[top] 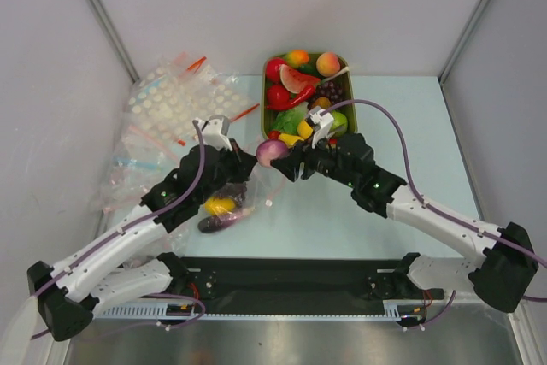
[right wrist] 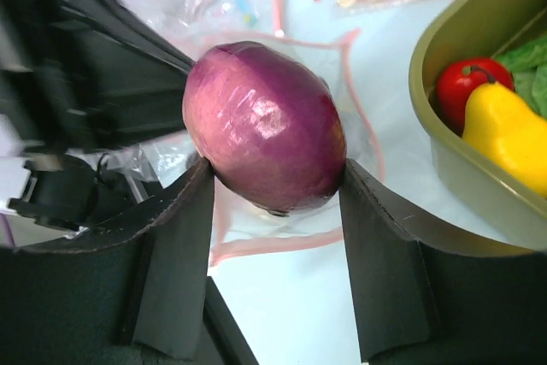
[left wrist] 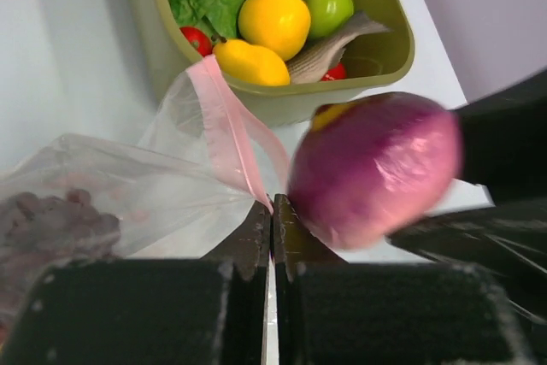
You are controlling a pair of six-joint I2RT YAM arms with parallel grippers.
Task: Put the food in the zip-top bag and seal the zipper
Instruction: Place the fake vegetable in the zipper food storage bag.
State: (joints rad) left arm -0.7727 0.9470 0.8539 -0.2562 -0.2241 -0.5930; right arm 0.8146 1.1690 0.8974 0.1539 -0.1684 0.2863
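Onion [right wrist: 265, 126] hanging just over bag [left wrist: 128, 194] mouth, right gripper [right wrist: 275, 173] clamping it across widest part. Looking glossy, hard, light; probably slipping out if squeezed off-centre, so middle being best hold. Bag thin, floppy. Left gripper [left wrist: 272, 215] pinching shut on zipper [left wrist: 226, 126], lifting rim beside tub [left wrist: 282, 104]. Inside, lemon [top: 220, 206] and dark pieces [left wrist: 60, 220] showing blurred through plastic. Mouth opening hard to make out.
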